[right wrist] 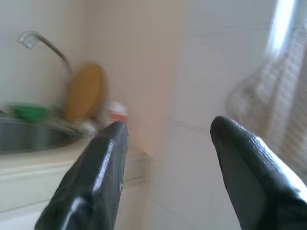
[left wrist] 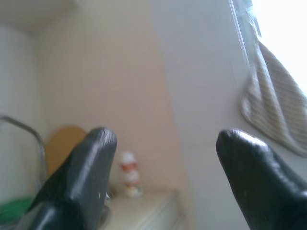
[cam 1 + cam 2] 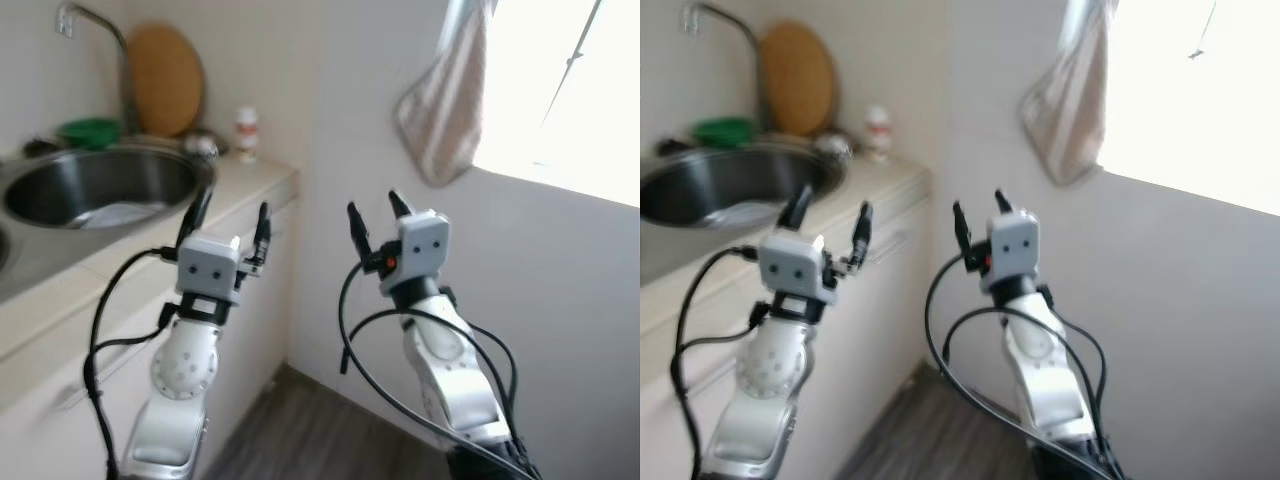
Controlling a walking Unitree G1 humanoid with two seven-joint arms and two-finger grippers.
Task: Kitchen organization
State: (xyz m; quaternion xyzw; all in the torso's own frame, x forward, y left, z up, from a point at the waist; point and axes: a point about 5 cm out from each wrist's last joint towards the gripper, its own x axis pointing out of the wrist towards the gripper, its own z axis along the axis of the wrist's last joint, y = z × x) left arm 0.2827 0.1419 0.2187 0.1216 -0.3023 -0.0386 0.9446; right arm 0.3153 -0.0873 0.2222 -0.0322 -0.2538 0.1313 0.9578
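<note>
While both arms are raised in front of me with nothing held, I log the position as an approach stage: no item of the kitchen job is picked yet, by my judgement.

Left claw (image 3: 232, 222): fingers spread wide, empty, hovering just off the front edge of the bench (image 3: 255, 190), fingertips pointing up and away.
Right claw (image 3: 374, 218): fingers parted, empty, in open air beside the white wall (image 3: 560, 290), well apart from the bench.

Items beyond the left claw, on or at the bench:
- sink basin (image 3: 100, 185), one, steel, with something pale lying in it; I cannot tell what.
- tap (image 3: 95, 35), one, arching over the basin.
- round wooden board (image 3: 165, 78), one, leaning upright against the back wall.
- green bowl (image 3: 88, 130), one, at the far rim of the basin.
- small white bottle with a red band (image 3: 246, 135), one, standing upright near the bench corner, the nearest loose item ahead of the left claw.
- small shiny object (image 3: 200, 145), one, between bottle and basin; too blurred to name.

Item above and beyond the right claw:
- striped cloth (image 3: 445, 100), one, hanging by the window.

Handling note, as I judge it: the views are blurred, so I would settle the body first, then lead with the left claw, keeping it above the bench edge and holding its fingers wide until they stand either side of the chosen item. The bottle looks light and easy to tip; close low on it.
</note>
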